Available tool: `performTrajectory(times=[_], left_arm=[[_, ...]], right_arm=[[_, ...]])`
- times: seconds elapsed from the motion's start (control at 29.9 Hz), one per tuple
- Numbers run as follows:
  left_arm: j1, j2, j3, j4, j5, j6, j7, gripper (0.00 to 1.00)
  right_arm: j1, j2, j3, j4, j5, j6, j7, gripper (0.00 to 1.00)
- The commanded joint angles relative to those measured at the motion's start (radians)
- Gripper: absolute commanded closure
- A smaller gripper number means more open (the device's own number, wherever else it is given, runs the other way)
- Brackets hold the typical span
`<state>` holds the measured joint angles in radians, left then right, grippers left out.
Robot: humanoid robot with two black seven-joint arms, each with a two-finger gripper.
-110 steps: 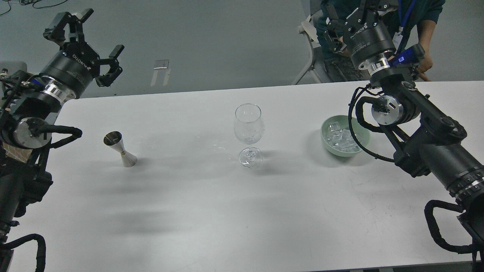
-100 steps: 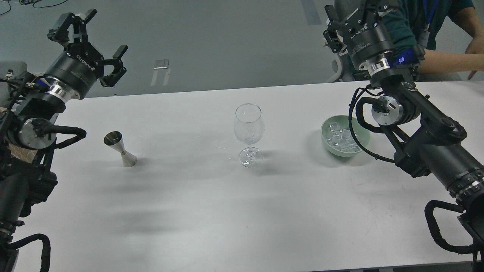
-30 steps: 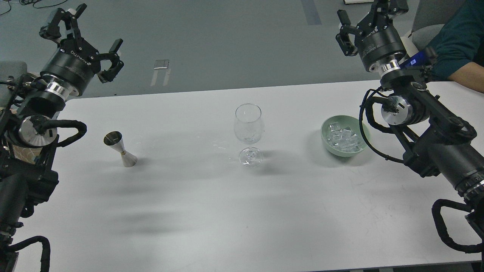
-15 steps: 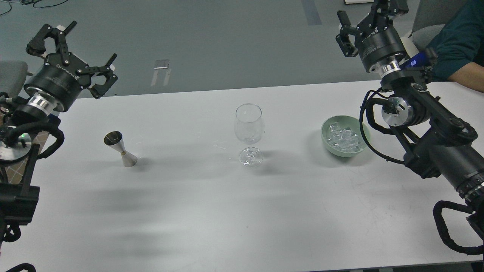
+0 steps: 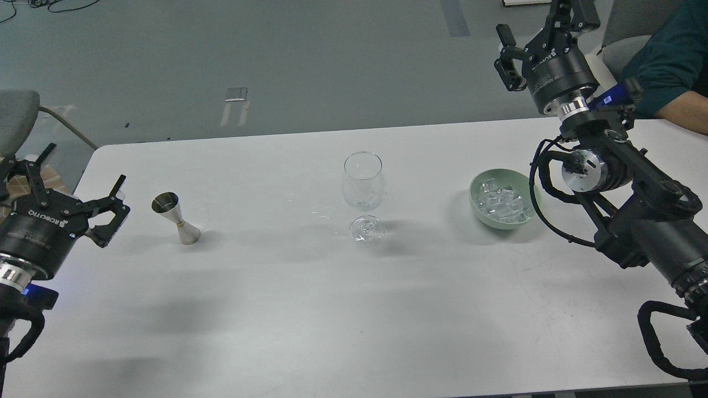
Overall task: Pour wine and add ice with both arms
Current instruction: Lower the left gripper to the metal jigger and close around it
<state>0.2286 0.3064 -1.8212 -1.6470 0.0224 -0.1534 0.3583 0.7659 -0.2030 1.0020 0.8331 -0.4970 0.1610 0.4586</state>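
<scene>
An empty clear wine glass point(image 5: 363, 194) stands upright mid-table. A steel jigger point(image 5: 176, 218) stands to its left. A pale green bowl point(image 5: 479, 207) to the right holds a heap of clear ice cubes point(image 5: 502, 203). My left gripper point(image 5: 77, 177) is open and empty at the table's left edge, a little left of the jigger and apart from it. My right gripper point(image 5: 545, 25) is open and empty, raised high beyond the table's far edge, behind the bowl. No wine bottle shows.
The white table point(image 5: 310, 309) spans the view. A person's arm in a teal sleeve point(image 5: 658, 66) rests at the far right corner. A grey chair point(image 5: 16, 119) stands off the table's left end. Grey floor lies beyond the far edge.
</scene>
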Motion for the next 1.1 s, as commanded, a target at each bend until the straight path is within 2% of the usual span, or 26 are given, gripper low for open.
performTrajectory(times=[0.0, 0.27, 0.47, 0.7, 0.87, 1.07], left_arm=[[0.035, -0.068, 0.008, -0.011, 0.013, 0.001, -0.010, 0.02], [0.041, -0.187, 0.036, 0.001, 0.093, 0.011, -0.010, 0.02], [0.029, -0.259, 0.040, 0.032, 0.126, 0.095, -0.013, 0.02], [-0.020, -0.268, 0.042, 0.064, 0.156, 0.190, -0.021, 0.02], [-0.093, -0.271, 0.091, 0.096, 0.175, 0.322, -0.032, 0.02], [-0.118, -0.295, 0.118, 0.116, 0.206, 0.347, -0.036, 0.02]], right_arm=[[-0.002, -0.003, 0.000, 0.000, -0.002, 0.000, 0.000, 0.00], [-0.017, -0.006, 0.000, 0.001, 0.000, 0.000, 0.000, 0.00], [-0.017, -0.006, 0.000, 0.001, 0.000, 0.000, -0.009, 0.00], [-0.023, -0.004, 0.000, 0.001, 0.000, 0.000, -0.011, 0.00], [-0.025, -0.001, 0.000, 0.000, 0.000, 0.000, -0.011, 0.00], [-0.031, -0.001, 0.000, 0.001, 0.000, 0.000, -0.011, 0.00]])
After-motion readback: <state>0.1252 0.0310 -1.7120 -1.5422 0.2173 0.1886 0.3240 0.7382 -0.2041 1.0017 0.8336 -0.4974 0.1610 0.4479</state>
